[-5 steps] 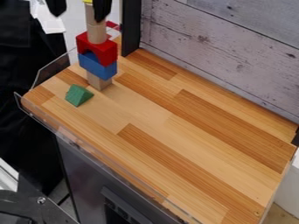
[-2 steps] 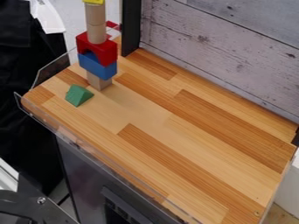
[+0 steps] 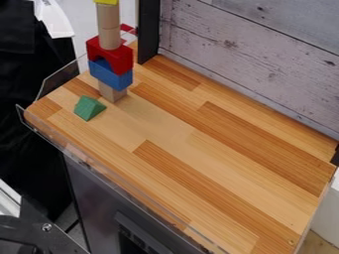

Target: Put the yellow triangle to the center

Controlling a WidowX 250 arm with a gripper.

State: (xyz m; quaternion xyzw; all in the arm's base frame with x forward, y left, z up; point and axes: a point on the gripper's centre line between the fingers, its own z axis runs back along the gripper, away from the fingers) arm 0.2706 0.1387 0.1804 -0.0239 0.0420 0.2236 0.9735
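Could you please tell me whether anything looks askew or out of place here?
Nothing looks spilled or damaged; only the block tower looks odd, its blue block overhanging the narrower wooden block below.

We have open room over the desk from its middle to the right and bottom corners. Near its upper-left edge, a tall block tower topped by a yellow block blocks our way, with a green block low beside its foot. A plank wall bounds the upper-right edge; a clear guard lines the upper-left.
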